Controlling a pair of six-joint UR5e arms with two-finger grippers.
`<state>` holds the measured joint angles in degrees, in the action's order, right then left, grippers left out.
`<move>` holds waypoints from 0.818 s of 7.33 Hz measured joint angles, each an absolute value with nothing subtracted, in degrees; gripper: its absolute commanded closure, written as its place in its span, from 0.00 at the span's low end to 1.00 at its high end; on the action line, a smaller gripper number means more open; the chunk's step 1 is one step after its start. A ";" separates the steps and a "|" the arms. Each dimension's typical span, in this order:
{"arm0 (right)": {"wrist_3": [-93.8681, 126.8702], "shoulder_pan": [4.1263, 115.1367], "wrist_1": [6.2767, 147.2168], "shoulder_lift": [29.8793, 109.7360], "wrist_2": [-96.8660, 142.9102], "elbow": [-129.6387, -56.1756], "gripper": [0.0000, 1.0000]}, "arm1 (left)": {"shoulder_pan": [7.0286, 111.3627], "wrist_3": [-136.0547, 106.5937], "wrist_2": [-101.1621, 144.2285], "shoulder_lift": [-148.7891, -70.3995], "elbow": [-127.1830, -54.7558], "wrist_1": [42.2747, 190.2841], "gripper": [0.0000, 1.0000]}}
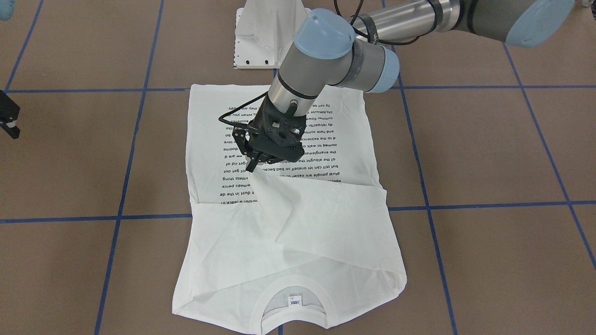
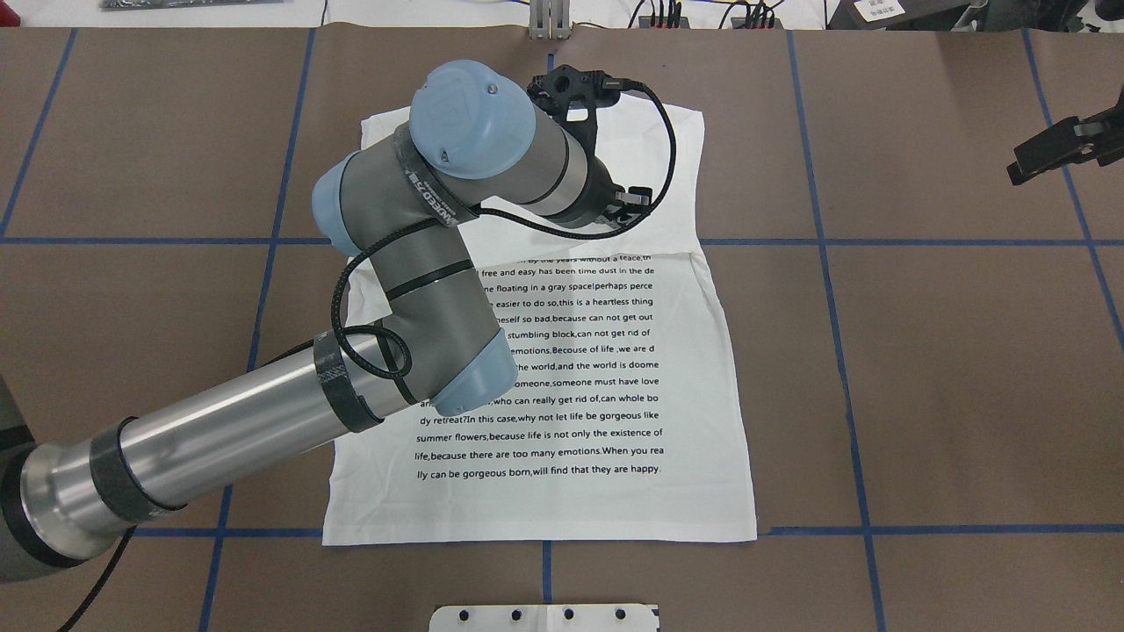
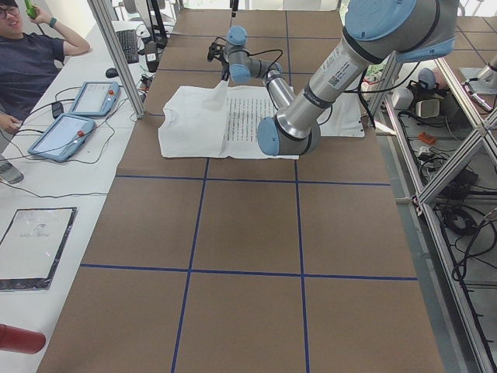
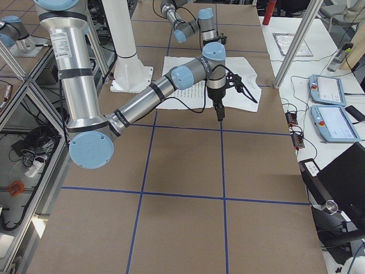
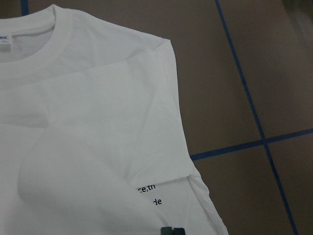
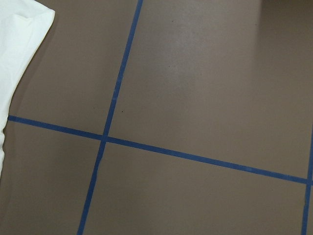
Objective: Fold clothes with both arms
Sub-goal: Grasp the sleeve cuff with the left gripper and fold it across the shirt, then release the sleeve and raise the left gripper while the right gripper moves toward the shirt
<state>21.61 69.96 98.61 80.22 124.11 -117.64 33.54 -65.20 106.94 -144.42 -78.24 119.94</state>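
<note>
The white short-sleeved T-shirt (image 1: 298, 223) lies mostly flat on the brown table, printed text up, collar (image 1: 291, 284) and tag (image 1: 294, 300) at the end far from the robot. Both sleeves are folded in across the chest and cover the top lines of text. It also shows in the overhead view (image 2: 615, 369) and the left wrist view (image 5: 98, 122). My left gripper (image 1: 253, 166) is above the shirt, jaws together and holding its fabric pulled up into a peak. My right gripper (image 2: 1016, 169) hangs off to the side over bare table, is open and is empty. The right wrist view catches only a shirt edge (image 6: 14, 39).
The white pedestal base (image 1: 265, 37) stands just behind the shirt's hem. Blue tape lines (image 2: 825, 241) grid the brown table. An operator (image 3: 31, 70) and teach pendants (image 3: 74, 124) are at a side table beyond the shirt's collar end.
</note>
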 measured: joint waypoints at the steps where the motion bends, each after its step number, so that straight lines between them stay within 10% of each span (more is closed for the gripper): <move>1: 21.64 69.94 98.63 80.19 124.11 -117.59 0.00 | 32.24 -65.37 106.45 -144.35 -76.84 122.35 0.00; 6: 27.16 67.70 98.64 74.18 123.91 -114.44 0.00 | 31.14 -59.74 104.96 -138.81 -86.38 117.15 0.00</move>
<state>27.16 67.70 98.64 74.18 123.91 -114.44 31.14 -59.74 104.96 -138.81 -86.38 117.15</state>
